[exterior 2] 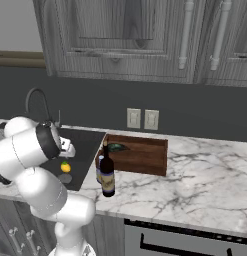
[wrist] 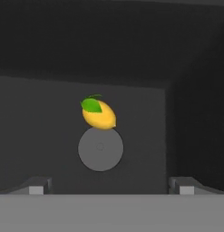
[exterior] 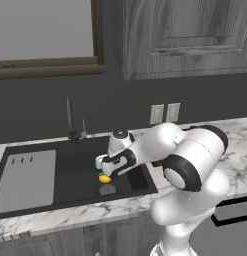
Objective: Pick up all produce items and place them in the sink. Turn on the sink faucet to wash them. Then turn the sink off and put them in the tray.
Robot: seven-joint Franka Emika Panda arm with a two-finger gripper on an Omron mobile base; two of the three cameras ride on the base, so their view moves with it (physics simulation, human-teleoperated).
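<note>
The lemon (wrist: 99, 115) is lying in the sink (exterior: 70, 170), touching the drain (wrist: 100, 148) at its twelve o'clock. The gripper (wrist: 111, 190) is hanging above, fingers spread wide and empty (the green piece (exterior 2: 116, 147) is sitting in the tray (exterior 2: 140, 156)). A closing pinch risks rolling the round fruit away.

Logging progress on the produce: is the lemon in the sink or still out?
In. The lemon lies on the sink floor, at the drain's edge.
</note>
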